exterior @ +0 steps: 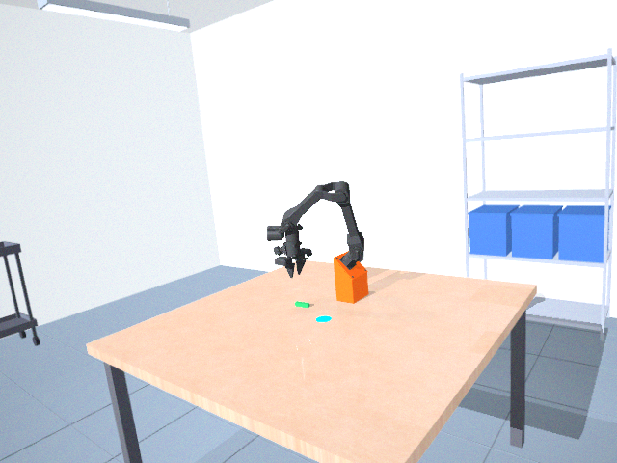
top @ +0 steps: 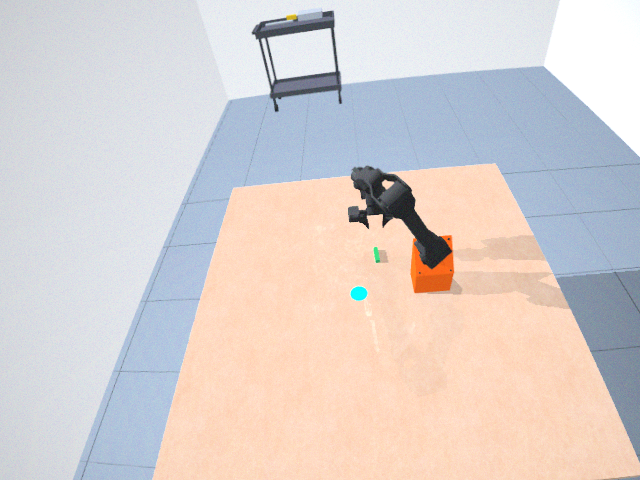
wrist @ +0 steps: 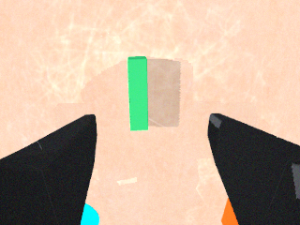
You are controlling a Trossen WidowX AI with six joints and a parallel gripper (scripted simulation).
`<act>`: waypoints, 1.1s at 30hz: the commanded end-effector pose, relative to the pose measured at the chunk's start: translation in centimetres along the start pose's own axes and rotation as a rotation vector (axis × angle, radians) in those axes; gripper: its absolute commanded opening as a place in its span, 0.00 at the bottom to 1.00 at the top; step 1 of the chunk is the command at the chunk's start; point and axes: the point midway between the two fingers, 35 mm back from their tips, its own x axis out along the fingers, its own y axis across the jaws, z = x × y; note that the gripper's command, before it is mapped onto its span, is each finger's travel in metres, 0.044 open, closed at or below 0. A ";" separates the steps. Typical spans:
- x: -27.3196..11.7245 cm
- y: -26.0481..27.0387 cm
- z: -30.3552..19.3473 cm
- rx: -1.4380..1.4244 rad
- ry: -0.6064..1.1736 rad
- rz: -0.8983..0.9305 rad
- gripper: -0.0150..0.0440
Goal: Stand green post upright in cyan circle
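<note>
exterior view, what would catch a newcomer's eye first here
The dark jointed robot arm arching from its bright orange base block near the middle of the pale wooden table, its open hand hanging above the surface and holding nothing. Just in front of it, the small green post lies flat, apart from the flat cyan circle beside it.
</note>
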 end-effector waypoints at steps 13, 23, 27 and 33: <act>10.6 0.7 -0.7 -0.030 0.041 0.007 0.65; 12.3 0.4 -1.1 -0.031 0.046 0.007 0.56; 12.3 0.4 -1.1 -0.031 0.046 0.007 0.38; 12.3 0.4 -1.1 -0.031 0.046 0.007 0.29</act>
